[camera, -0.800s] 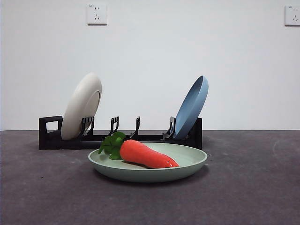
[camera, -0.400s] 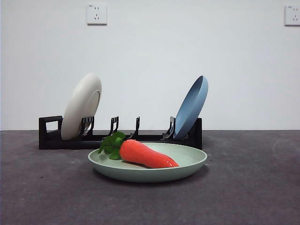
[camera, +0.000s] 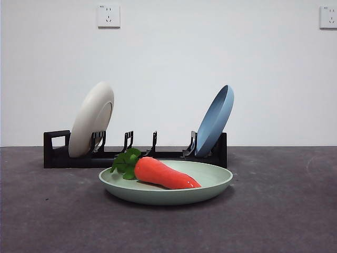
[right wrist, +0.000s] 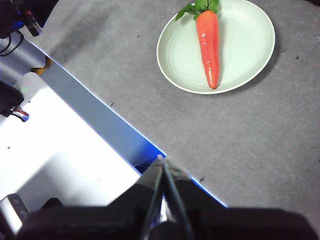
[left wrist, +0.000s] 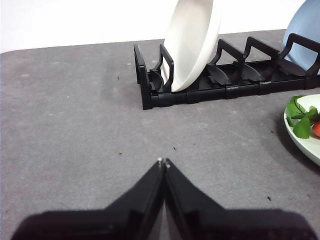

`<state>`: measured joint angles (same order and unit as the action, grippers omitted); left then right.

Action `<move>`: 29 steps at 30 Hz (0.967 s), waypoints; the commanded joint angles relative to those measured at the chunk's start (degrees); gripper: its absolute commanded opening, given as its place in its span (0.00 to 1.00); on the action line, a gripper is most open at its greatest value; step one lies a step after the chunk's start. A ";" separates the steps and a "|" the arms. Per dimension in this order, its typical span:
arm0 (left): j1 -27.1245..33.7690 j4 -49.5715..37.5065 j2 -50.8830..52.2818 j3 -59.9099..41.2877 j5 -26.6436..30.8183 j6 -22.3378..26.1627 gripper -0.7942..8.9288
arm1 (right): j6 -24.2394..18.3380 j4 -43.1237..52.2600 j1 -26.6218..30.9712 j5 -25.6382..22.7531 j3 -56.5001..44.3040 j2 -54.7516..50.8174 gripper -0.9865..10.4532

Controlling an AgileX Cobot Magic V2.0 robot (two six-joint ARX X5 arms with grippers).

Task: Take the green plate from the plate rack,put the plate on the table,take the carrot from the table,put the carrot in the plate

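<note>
The green plate (camera: 210,182) lies flat on the dark grey table (camera: 284,211), just in front of the black plate rack (camera: 158,155). The orange-red carrot (camera: 163,174) rests inside it, green leaves toward the rack. The right wrist view shows the same plate (right wrist: 245,47) and carrot (right wrist: 208,47) from above. My left gripper (left wrist: 163,161) is shut and empty, low over bare table, well clear of the rack (left wrist: 225,85). My right gripper (right wrist: 160,158) is shut and empty, back over the table's near edge, far from the plate. Neither arm appears in the front view.
A cream-white plate (camera: 92,118) leans in the rack's left end by the loop handle, and a blue plate (camera: 216,120) leans in its right end. A white base with cables (right wrist: 55,150) lies beyond the table's edge in the right wrist view.
</note>
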<state>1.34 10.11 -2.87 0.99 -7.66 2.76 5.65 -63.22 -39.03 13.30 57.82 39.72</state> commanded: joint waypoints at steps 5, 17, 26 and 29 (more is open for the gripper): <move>0.15 -0.15 0.13 -0.79 0.02 -0.42 0.08 | -0.74 0.48 -0.02 -0.26 -0.28 -0.11 0.09; 0.15 -0.15 0.13 -0.79 0.02 -0.42 0.08 | -5.79 22.95 23.76 -1.25 -8.02 -12.76 0.09; 0.15 -0.15 0.13 -0.79 0.02 -0.42 0.08 | -2.71 45.79 36.02 -1.42 -32.74 -28.57 0.09; 0.15 -0.15 0.13 -0.79 0.02 -0.42 0.08 | -2.45 51.28 36.35 -1.68 -39.95 -32.54 0.09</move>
<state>1.34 10.11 -2.87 0.99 -7.66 2.74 2.26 -13.37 -2.79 11.88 19.84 8.01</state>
